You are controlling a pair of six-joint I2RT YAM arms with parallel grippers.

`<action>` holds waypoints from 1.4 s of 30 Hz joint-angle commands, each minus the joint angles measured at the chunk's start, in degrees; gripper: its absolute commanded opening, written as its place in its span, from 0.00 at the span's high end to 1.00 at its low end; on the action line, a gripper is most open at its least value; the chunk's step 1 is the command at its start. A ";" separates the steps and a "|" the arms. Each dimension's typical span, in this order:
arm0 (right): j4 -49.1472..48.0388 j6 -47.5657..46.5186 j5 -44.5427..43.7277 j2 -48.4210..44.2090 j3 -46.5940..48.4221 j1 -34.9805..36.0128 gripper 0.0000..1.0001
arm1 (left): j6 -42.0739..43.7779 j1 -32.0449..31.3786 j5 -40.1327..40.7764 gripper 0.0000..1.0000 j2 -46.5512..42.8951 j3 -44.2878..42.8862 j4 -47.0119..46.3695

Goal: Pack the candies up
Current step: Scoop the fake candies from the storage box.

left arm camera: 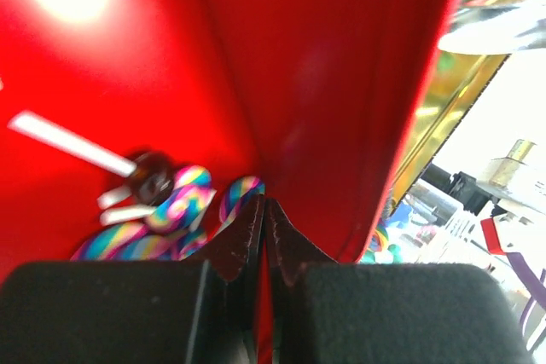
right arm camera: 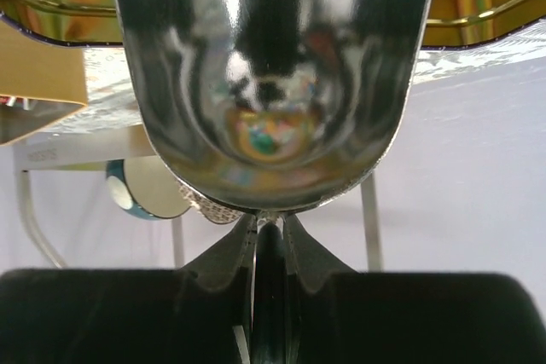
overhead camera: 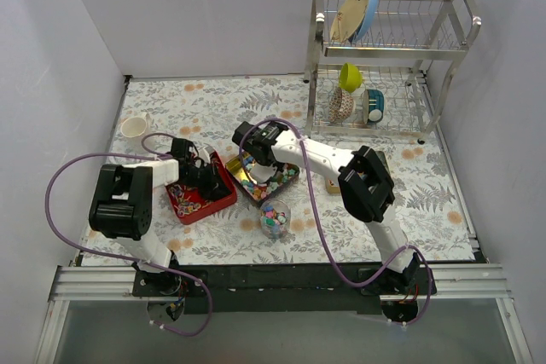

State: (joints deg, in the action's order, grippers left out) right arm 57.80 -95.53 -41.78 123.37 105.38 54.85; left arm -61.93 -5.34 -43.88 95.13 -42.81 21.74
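1. The left gripper (left arm camera: pixel 263 207) is shut inside the red tin (left arm camera: pixel 341 83), beside its side wall.
2. Rainbow-swirl lollipops on white sticks lie on the red tin's floor, just beside that wall.
3. The right gripper (right arm camera: pixel 269 221) is clamped on the handle of a metal scoop (right arm camera: pixel 273 66), whose bowl points away from the wrist.
4. In the top view, the right gripper is over the gold-lined tin (overhead camera: pixel 242 175), which also holds candies.
5. A glass cup (overhead camera: pixel 274 205) holding more candies stands near both tins, on the side toward the arm bases.
6. A dish rack (overhead camera: pixel 384 57) stands at the table's (overhead camera: pixel 426 202) far right.
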 commanded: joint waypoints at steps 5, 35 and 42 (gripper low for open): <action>6.18 8.59 8.99 -2.87 -7.28 2.37 0.99 | -0.29 -2.74 -3.14 1.00 2.16 0.62 -0.82; 2.85 34.79 44.32 -2.08 -5.19 -1.93 0.99 | 0.93 -1.95 -7.36 1.00 7.52 -9.39 5.06; -6.19 38.84 53.11 -7.35 -9.40 -6.86 0.99 | 4.97 -0.11 -10.44 1.00 9.02 -13.61 10.78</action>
State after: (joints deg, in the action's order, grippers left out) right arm 60.86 -59.68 1.23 121.86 97.95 49.95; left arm -58.70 -5.98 -50.19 103.94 -54.04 26.85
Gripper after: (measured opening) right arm 0.187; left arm 0.009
